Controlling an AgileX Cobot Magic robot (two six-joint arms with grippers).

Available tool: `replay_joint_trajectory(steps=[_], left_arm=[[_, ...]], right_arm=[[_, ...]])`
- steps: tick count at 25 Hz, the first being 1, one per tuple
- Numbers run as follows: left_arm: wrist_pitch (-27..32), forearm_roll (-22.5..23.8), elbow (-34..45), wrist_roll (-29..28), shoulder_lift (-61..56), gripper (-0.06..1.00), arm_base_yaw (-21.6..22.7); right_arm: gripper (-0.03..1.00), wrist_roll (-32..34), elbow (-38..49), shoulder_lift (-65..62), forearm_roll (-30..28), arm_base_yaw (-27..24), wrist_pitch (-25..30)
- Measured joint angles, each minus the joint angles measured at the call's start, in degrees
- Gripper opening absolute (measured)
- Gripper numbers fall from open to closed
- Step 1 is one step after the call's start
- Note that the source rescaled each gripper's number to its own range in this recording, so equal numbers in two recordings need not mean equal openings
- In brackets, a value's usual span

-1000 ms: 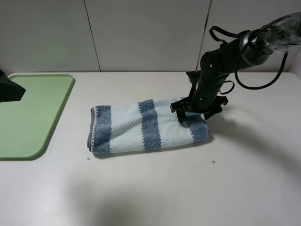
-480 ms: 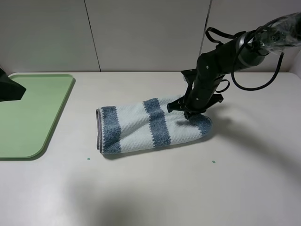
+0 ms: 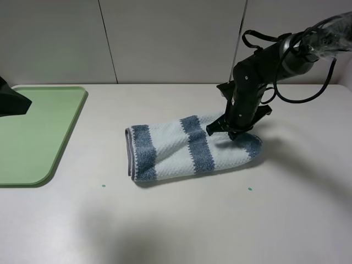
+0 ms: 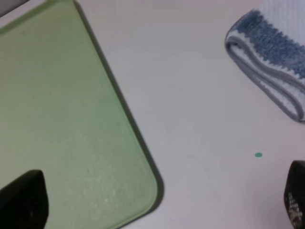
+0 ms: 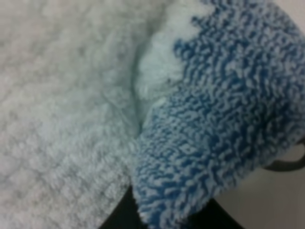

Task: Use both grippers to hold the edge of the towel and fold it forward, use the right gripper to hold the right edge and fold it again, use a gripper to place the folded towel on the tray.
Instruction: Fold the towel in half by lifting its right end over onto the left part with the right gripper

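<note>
Terry cloth in blue-grey and whitish stripes, the folded towel (image 3: 181,146) lies mid-table in the high view. Its grey piped hem (image 3: 129,154) is at the left end, well right of the flat pale green plastic tray (image 3: 33,137). The black right gripper (image 3: 230,132) stands on the towel's right end, fingers pinched together on the cloth. The left wrist view shows the left gripper (image 4: 159,198) with fingers (image 4: 24,200) spread wide, holding nothing, over the tray's (image 4: 57,119) near right corner. The towel's (image 4: 271,57) hemmed end lies apart from it. The right wrist view shows a bunched blue stripe (image 5: 224,109) of towel (image 5: 71,95) gripped over a dark finger (image 5: 124,217).
</note>
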Motion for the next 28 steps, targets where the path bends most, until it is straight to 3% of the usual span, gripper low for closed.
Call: replay_joint_trajectory(steps=[6, 21, 28], left_arm=[[-0.12, 0.0, 0.0, 0.0, 0.0, 1.0, 0.0], [-0.61, 0.0, 0.0, 0.0, 0.0, 1.0, 0.0], [-1.05, 0.0, 0.0, 0.0, 0.0, 1.0, 0.0]], right_arm=[[0.1, 0.0, -0.93, -2.64, -0.49, -0.15, 5.96], [0.1, 0.02, -1.1, -9.23, 0.01, 0.02, 12.17], [0.1, 0.4, -1.1, -12.45, 1.57, 3.75, 13.36]])
